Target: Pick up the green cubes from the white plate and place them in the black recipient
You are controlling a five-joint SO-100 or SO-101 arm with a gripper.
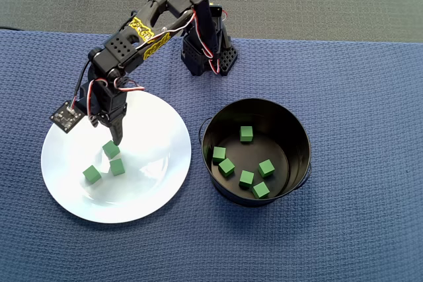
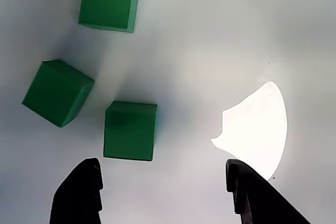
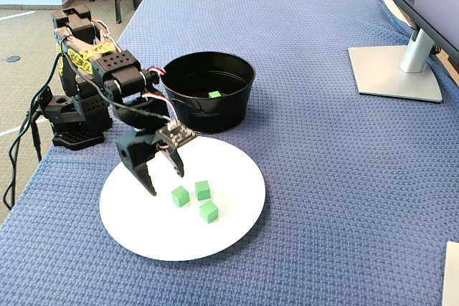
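The pincer (image 2: 163, 182) is hanging spread apart and empty over the white plate (image 1: 158, 130), near the tabletop's left edge in the overhead view. Three green cubes (image 2: 130, 130) are lying just ahead of its tips, the nearest off-centre toward the left finger. The black recipient (image 1: 297, 130) is sitting beside the plate, holding six

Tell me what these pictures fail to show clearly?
- Fixed view: the black pot wall hides all but one cube inside.
- Wrist view: the white plate rim and the pot are cut off; glare washes out a patch.
- Overhead view: the arm covers part of the gripper.
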